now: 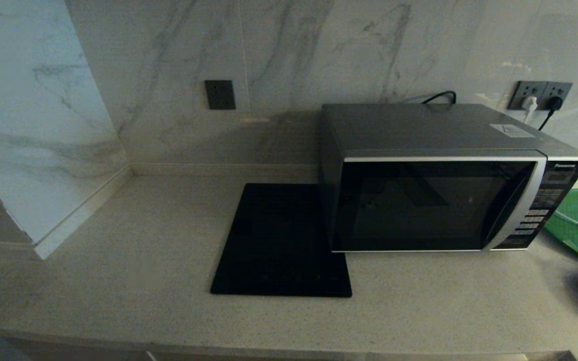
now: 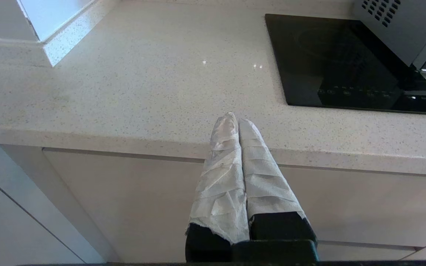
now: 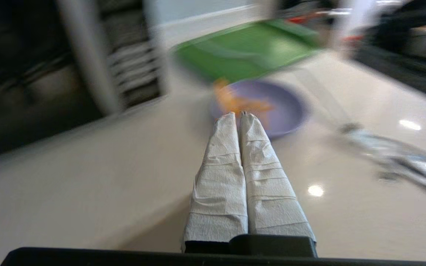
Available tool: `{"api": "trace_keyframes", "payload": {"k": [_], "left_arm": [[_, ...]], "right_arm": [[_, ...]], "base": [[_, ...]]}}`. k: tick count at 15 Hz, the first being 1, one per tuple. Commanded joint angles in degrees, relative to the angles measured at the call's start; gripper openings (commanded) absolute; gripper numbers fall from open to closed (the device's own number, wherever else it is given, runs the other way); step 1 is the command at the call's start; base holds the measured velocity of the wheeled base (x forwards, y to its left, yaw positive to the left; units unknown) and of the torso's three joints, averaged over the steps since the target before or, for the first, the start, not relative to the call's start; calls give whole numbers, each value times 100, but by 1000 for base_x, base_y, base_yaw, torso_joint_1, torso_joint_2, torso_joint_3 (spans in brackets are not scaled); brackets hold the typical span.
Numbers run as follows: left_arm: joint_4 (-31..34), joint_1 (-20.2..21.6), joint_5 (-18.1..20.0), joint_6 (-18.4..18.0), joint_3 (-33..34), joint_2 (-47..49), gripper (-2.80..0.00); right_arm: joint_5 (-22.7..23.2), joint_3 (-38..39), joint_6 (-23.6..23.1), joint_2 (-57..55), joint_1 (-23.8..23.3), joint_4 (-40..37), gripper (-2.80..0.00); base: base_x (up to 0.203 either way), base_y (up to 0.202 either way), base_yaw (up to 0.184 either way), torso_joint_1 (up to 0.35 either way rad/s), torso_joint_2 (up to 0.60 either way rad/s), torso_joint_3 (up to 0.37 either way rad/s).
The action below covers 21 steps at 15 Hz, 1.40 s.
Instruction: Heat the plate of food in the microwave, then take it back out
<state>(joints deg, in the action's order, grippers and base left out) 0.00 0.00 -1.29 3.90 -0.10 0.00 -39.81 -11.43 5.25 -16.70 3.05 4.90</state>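
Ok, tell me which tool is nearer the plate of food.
Right. The right tool is over the counter facing the plate; the left tool hangs by the counter's edge, far from it.

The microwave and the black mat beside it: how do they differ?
The microwave is a tall grey-silver box; the black mat lies flat. The microwave has a glass door, shut, and a button panel; the mat is plain in the head view. Both rest on the counter, side by side.

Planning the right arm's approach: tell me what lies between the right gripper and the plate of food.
Nothing: in the right wrist view only bare countertop separates the shut right gripper from the plate of food, which sits just beyond its tips.
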Motion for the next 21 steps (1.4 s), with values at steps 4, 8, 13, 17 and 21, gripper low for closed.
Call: {"api": "trace_keyframes", "payload": {"k": [4,8,13,17,21], "left_arm": [[0,0,-3,5,1,0,-280],[0,0,-3,5,1,0,-280],[0,0,-3,5,1,0,-280],[0,0,-3,4,1,0,-280],[0,0,-3,5,1,0,-280]], "right_arm": [[2253,1092,-796,1309,-275,347,-280],[3455,1114,-885,1670,-278,29,-280],[3867,1145,-731,1670,-278,-135,-280],[3859,1143,-77,1670,-278,-499,-280],[3814,1146,-50,1670,-278,-490,-280]], "base": [[0,0,0,0,0,0],[0,0,0,0,0,0],[0,0,0,0,0,0],[0,0,0,0,0,0],[0,0,0,0,0,0]]}}
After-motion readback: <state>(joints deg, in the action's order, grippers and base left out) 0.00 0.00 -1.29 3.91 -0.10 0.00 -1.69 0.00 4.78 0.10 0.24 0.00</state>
